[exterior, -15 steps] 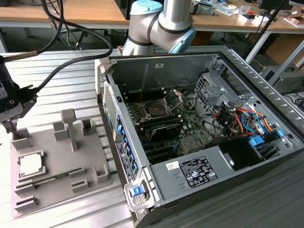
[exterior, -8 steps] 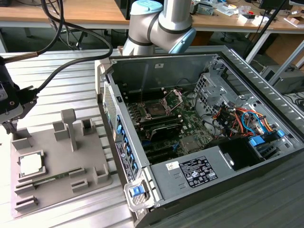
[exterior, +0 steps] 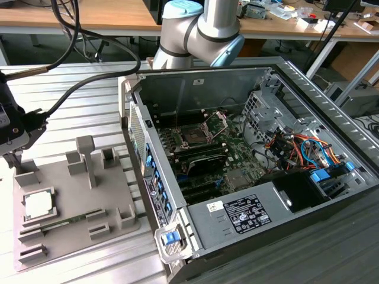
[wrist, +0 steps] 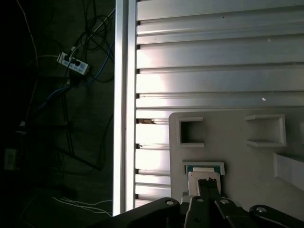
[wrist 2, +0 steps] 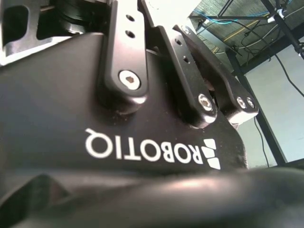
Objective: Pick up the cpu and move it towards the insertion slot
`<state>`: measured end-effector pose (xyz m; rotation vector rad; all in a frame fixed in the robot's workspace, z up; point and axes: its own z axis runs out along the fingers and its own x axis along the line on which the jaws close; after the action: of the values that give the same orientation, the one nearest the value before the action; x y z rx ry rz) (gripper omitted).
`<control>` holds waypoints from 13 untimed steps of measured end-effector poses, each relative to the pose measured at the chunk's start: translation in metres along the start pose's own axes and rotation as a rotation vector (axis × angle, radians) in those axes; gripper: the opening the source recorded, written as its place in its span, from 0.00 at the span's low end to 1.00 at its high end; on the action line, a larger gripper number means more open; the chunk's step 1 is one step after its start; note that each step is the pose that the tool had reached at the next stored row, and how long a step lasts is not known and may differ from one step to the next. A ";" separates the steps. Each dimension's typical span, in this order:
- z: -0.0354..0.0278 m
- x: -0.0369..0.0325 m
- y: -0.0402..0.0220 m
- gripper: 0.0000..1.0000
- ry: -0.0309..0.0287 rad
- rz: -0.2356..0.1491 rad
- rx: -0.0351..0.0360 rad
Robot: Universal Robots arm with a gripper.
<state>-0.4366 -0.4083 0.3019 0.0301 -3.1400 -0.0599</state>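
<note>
Silvery cpu (exterior: 38, 204): laid flat in a square nest of the fixture plate, close to the plate's edge on the exterior view's left, with its pale metal top turned upward; not lifted.
Fixture plate (exterior: 62, 192): grey plastic with raised blocks and pockets, set on the table beside the computer case, on the exterior view's left of it.
Gripper (wrist: 207, 185): held above the cpu's nest; in the first wrist view its dark tips are seen drawn together into one narrow point that overlaps the chip's near edge. Nothing is clamped between them, and they are not touching the chip.
Insertion slot (exterior: 192, 136): a square socket with a dark centre and a silver frame, seated on the motherboard toward the case's far wall, well apart from the cpu.
Retaining plate (exterior: 218, 121): swung up and open, tilted at the socket's far side.
Computer case (exterior: 189, 94): laid on its side with the panel off, so that the motherboard is exposed; orange and blue leads (exterior: 302, 148) are bundled toward its edge on the exterior view's right.
Arm (exterior: 201, 26): silver with pale blue joint caps, seen behind the case's far edge.
Cables (exterior: 83, 77): thick and black, run across the table's far part.
Table (exterior: 89, 112): ribbed aluminium, carrying both plate and case.
</note>
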 end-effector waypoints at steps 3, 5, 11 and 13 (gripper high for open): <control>0.0007 0.0000 -0.0004 0.11 -0.0001 0.000 0.0000; 0.0009 0.0000 -0.0006 0.11 0.0000 0.000 0.0000; 0.0018 0.0000 -0.0012 0.11 -0.0002 0.000 -0.0001; 0.0020 0.0000 -0.0014 0.11 -0.0001 0.000 -0.0001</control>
<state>-0.4365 -0.4096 0.2998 0.0301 -3.1401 -0.0600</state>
